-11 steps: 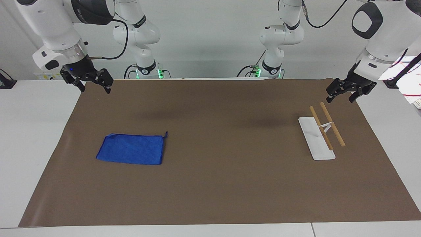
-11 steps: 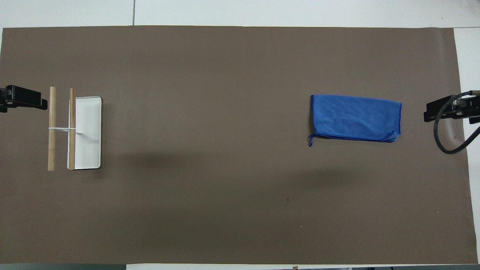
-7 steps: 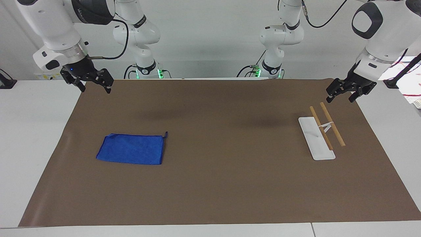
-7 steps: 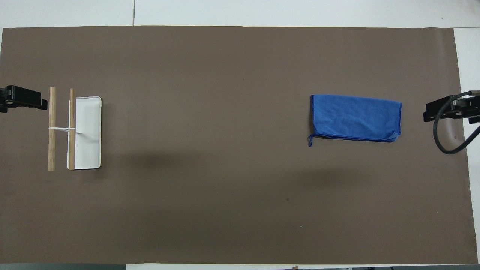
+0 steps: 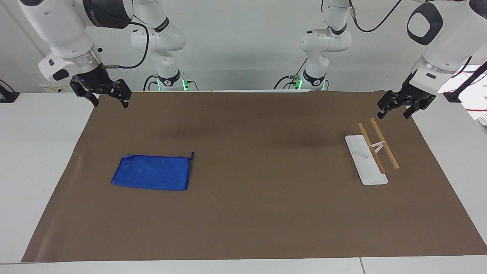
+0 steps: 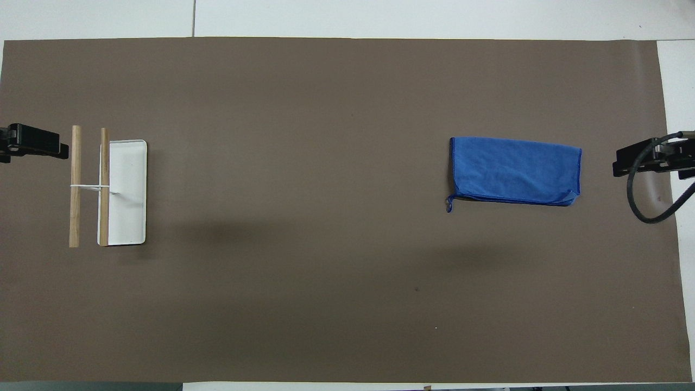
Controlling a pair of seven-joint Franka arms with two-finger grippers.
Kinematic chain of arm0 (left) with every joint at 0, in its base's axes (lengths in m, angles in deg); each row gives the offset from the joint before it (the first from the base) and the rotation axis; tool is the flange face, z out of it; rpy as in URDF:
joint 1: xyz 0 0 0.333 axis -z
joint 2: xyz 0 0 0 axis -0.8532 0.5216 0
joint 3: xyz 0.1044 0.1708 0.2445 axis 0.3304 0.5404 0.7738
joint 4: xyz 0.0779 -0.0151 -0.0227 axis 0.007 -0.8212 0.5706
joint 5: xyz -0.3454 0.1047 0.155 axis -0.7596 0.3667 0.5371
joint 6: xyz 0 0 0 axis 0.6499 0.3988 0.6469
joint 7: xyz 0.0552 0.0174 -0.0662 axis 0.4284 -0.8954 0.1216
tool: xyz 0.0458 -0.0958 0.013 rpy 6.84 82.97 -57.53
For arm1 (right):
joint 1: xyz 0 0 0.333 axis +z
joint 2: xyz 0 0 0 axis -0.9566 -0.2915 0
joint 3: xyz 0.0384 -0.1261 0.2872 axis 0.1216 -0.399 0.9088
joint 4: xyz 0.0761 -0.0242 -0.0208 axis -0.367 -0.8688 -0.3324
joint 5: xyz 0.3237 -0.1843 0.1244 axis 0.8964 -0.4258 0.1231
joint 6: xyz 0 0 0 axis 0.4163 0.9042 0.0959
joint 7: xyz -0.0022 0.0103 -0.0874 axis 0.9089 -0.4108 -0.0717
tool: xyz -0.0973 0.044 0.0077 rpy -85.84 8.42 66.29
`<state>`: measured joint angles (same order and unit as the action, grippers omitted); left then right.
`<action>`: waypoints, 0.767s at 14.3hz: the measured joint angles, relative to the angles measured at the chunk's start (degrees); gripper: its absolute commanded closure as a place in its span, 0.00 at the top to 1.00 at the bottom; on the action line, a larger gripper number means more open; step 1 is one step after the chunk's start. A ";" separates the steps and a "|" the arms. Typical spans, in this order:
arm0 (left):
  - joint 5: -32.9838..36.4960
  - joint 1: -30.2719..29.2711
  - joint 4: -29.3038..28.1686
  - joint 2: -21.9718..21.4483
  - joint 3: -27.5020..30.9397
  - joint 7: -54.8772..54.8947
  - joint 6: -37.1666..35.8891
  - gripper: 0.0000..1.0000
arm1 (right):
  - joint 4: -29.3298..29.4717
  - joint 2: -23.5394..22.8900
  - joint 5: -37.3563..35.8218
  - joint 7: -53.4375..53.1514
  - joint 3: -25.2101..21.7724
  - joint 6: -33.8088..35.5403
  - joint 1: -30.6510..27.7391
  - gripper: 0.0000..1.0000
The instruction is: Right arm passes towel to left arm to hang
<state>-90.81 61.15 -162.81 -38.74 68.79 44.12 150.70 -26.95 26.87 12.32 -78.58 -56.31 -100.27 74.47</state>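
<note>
- Towel: royal blue, folded into a rectangle, lying flat on the brown mat in the half toward the right arm's end, roughly midway between the mat's robot-side edge and its edge away from the robots.
- Small loop poking out at the towel's corner nearest the robots, on the side toward the mat's middle.
- Touched by neither gripper.
- Right gripper: raised over the mat's robot-side corner at the right arm's end, well apart from the towel; fingers spread, nothing between them.
- Left gripper: raised over the mat's robot-side corner at the left arm's end; fingers apart, holding nothing.
- Rack: two wooden rods held side by side by a white bracket over a white base plate, standing on the mat toward the left arm's end, near that short edge.
- Bare of any cloth on the rods.
- White tabletop showing around the mat's edges.
</note>
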 measured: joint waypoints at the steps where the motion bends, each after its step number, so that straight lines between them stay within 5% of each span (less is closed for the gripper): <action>1: 0.00 0.00 0.00 0.00 0.00 0.00 0.00 1.00 | -0.05 0.00 0.00 0.00 0.00 -0.04 -0.03 1.00; 11: 0.00 0.00 0.00 0.00 0.00 0.00 0.00 1.00 | -6.22 -0.08 0.00 0.02 -0.01 -10.15 -0.09 1.00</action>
<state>-90.81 61.15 -162.81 -38.74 68.79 44.12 150.70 -33.17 26.79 12.32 -78.57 -56.32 -110.42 74.39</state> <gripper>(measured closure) 0.000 0.000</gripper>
